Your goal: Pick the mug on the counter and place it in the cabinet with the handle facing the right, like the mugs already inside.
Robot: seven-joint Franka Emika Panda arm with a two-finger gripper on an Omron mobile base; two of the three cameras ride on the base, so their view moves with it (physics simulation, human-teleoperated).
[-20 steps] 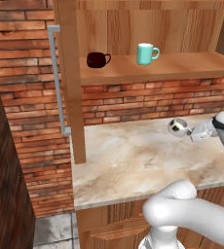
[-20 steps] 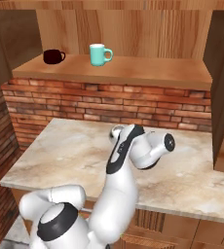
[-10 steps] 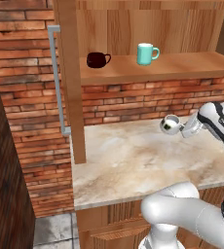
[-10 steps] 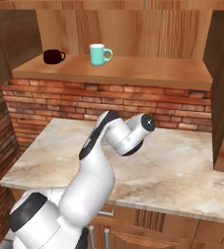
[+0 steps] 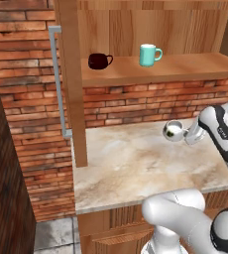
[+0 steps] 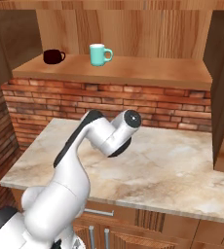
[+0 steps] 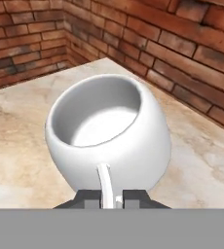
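The jaws (image 7: 111, 198) are closed on the handle (image 7: 104, 182) of the white mug (image 5: 174, 131), held tilted above the right of the surface (image 5: 131, 163), below the cabinet shelf (image 5: 160, 69).

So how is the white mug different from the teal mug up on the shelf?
The white mug is squat and round; the teal mug is taller and straight-sided. The white mug is tilted, held by its handle in the gripper over the counter; the teal mug stands upright on the shelf. Both have loop handles.
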